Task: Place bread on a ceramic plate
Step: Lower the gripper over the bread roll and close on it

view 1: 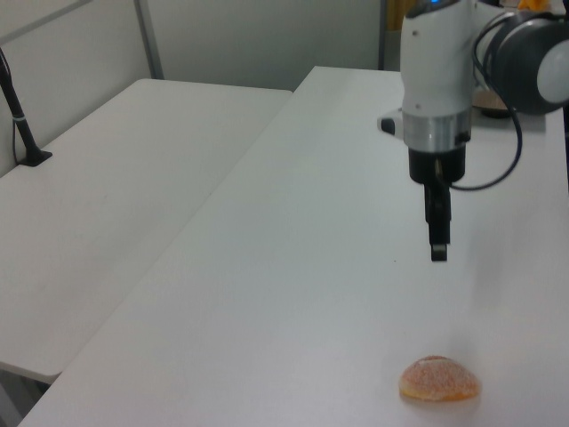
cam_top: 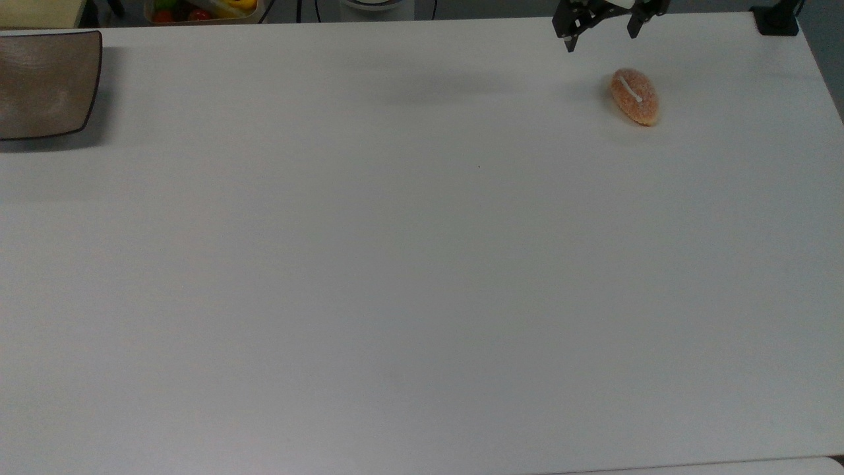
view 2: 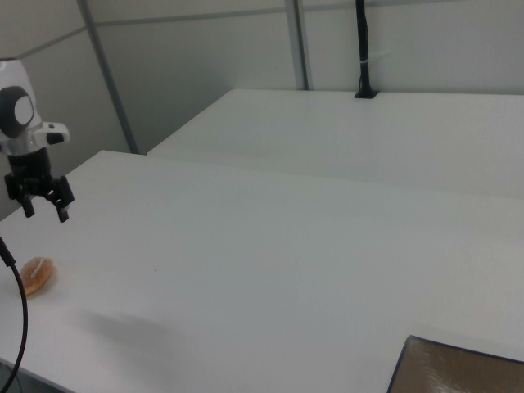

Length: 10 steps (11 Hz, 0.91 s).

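Hovering above the white bench [cam_top: 422, 264] near the top view's upper edge, the claw [cam_top: 601, 36] has its two black fingers spread apart and empty, pointing down toward the surface. In the top view the bread [cam_top: 634, 96] lies on the bench just below and slightly to the right of the claw, speckled side up with its white stripe visible, not touched by either finger. The ceramic plate [cam_top: 46, 82] sits at the top view's far left edge, well apart from the bread, with nothing on it. A tray of colourful items [cam_top: 201, 10] shows beyond the bench's far edge. In the left view the claw [view 1: 438, 253] hangs from the white arm [view 1: 436, 80] clear of the bench [view 1: 311, 267], and the bread [view 1: 439, 380] rests on the surface nearer the camera, apart from the fingers. In the right view the claw [view 2: 45, 213] is at the right view's left, fingers spread, above the bread [view 2: 38, 274]; a corner of the ceramic plate [view 2: 458, 372] shows at the lower right, well apart across the bench [view 2: 270, 270].
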Motion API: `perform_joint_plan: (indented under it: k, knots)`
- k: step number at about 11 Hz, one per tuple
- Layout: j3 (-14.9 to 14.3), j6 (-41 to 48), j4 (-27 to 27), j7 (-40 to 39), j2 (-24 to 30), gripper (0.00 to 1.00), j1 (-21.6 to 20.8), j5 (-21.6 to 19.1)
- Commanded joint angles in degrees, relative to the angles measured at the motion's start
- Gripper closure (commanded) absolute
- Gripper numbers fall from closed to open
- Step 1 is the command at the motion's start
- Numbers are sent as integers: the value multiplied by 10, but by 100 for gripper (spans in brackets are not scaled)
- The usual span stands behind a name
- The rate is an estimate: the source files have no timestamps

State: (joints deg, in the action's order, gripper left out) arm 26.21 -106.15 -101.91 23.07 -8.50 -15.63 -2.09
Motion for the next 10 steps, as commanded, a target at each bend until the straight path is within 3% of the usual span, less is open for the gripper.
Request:
perform_joint_plan:
  k: [1, 7, 10]
  knots:
    - [-2, -16, -19, 27, -23, 0, -42, 27]
    - [3, -86, -28, 116, -112, 0, -87, 120]
    - [12, -96, -23, 131, -113, 0, -87, 123]
